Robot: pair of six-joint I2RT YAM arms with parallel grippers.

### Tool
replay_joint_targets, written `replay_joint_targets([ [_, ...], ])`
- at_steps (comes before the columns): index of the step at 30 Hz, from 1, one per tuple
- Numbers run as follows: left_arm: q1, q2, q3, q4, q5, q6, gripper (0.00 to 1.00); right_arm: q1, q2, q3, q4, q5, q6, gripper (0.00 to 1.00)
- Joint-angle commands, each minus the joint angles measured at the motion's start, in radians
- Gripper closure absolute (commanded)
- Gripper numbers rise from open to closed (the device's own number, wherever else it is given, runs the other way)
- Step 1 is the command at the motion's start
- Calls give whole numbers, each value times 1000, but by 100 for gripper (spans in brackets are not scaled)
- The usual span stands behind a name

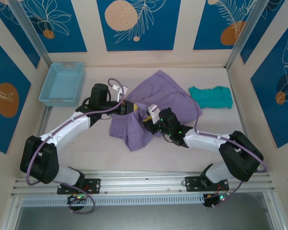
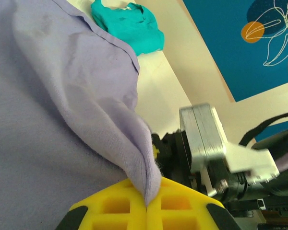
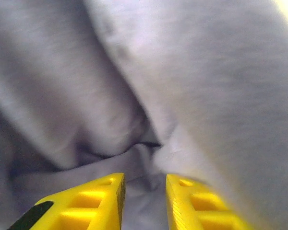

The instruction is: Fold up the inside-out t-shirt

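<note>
The inside-out t-shirt [image 1: 156, 96] is lying bunched in a crumpled heap at the middle of the surface [image 1: 110, 158], between the two arms. The left end effector [image 2: 146, 205] is clamping its yellow fingers tight on a thin ridge of the lavender fabric. The right end effector [image 3: 144, 191] is sitting with its fingers parted and nothing between them, its tips nosing into soft folds of the same shirt. The step in hand, as I judge it, is getting a second grip so the heap can be opened out flat before any fold is made. To do that well, the right end effector should be closing on a single layer near a hem or seam, not on a thick wad, and at a spot well apart from the left grip. Both arms should then be lifting and drawing apart gently, since this thin cloth will likely be slipping or dragging extra layers along. The two wrists are working close together, so spreading them needs care to avoid a knock. Counting up: one lavender t-shirt, one teal garment [image 1: 211, 97] lying flat to its right, one light blue basket [image 1: 62, 86] at the far left, two arms, two end effectors.
</note>
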Motion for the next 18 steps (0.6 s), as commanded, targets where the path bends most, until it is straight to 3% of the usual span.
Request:
replay_joint_targets([
  [1, -1, 1, 34, 10, 9, 22, 100, 21, -17, -8, 76, -112, -14, 69],
  [9, -1, -4, 27, 15, 16, 16, 100, 20, 107, 73, 174, -77, -43, 65],
  [15, -1, -15, 20, 25, 23, 11, 100, -19, 215, 137, 248, -138, -52, 56],
  [17, 2, -20, 20, 18, 12, 14, 100, -27, 241, 152, 270, -174, -55, 64],
  [18, 6, -22, 19, 15, 2, 15, 100, -30, 245, 158, 273, -190, -58, 76],
])
